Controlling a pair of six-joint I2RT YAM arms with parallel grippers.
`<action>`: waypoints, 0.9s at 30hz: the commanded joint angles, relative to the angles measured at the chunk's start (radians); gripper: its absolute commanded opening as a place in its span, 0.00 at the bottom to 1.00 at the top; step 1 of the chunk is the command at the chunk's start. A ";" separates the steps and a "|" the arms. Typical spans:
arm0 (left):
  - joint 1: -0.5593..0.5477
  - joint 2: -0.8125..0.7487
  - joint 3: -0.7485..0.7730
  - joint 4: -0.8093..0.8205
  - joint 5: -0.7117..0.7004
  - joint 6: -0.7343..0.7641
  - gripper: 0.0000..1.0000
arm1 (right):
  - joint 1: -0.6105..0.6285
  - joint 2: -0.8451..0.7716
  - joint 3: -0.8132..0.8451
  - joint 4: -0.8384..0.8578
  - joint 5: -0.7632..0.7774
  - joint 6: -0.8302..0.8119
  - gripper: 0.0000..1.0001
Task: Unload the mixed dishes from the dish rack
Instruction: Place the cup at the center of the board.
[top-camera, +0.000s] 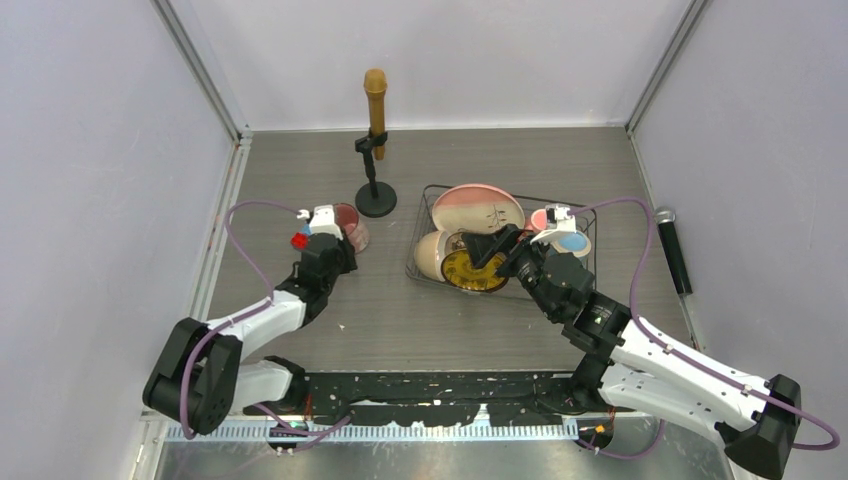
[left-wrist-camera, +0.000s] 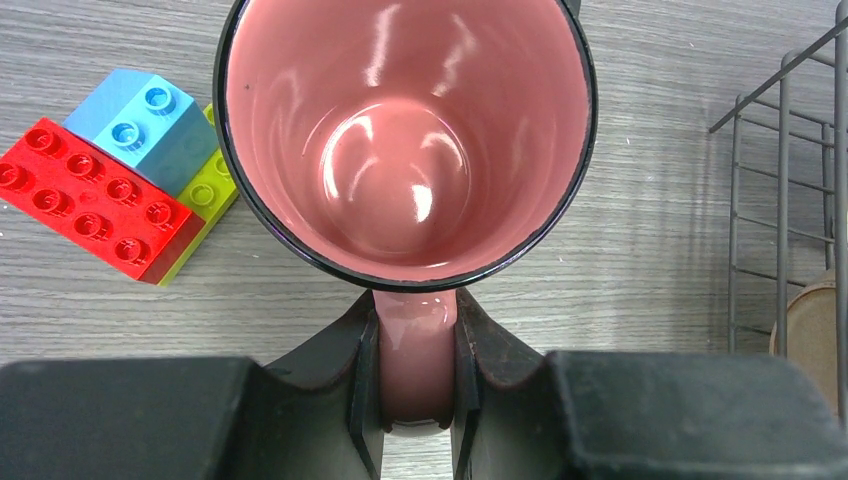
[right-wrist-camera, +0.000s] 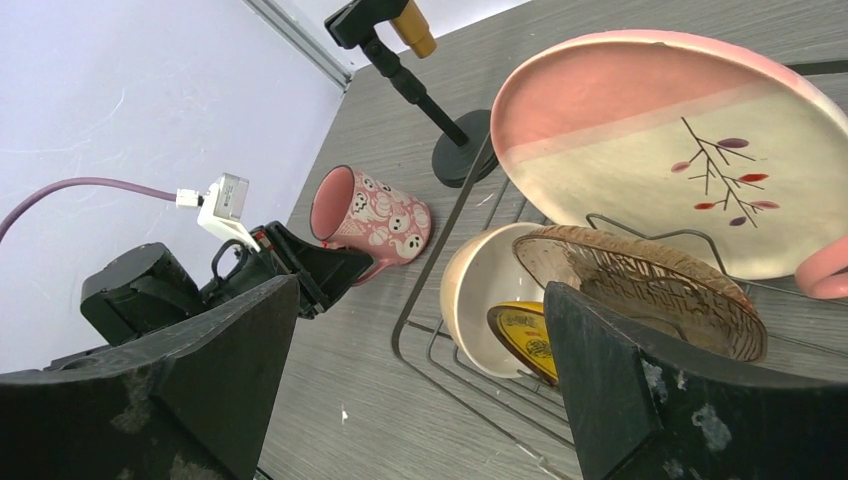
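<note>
near the rack (left-wrist-camera: 784, 200), left end effector (left-wrist-camera: 415, 312) (outstretched) grips mug (left-wrist-camera: 400, 140).

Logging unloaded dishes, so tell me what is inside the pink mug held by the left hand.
Nothing: the glossy pink ceramic mug shows only bare walls, base and light reflections. The left hand pinches its handle, covering the handle's sides; no part of the interior is hidden.

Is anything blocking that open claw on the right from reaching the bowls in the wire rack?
Nothing visible does. The right gripper stands open at the dish rack, and its wrist view shows the brownish bowl and cream bowl straight ahead, nothing in front of them.
</note>
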 joint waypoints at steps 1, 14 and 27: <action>0.000 0.005 0.075 0.097 -0.028 0.011 0.09 | 0.004 -0.005 0.005 0.008 0.049 -0.014 0.99; -0.001 0.023 0.100 0.055 -0.032 0.008 0.34 | 0.003 -0.007 0.003 -0.012 0.081 -0.014 0.99; 0.000 -0.027 0.139 -0.050 -0.026 0.008 0.93 | 0.004 -0.012 0.023 -0.089 0.131 -0.013 0.99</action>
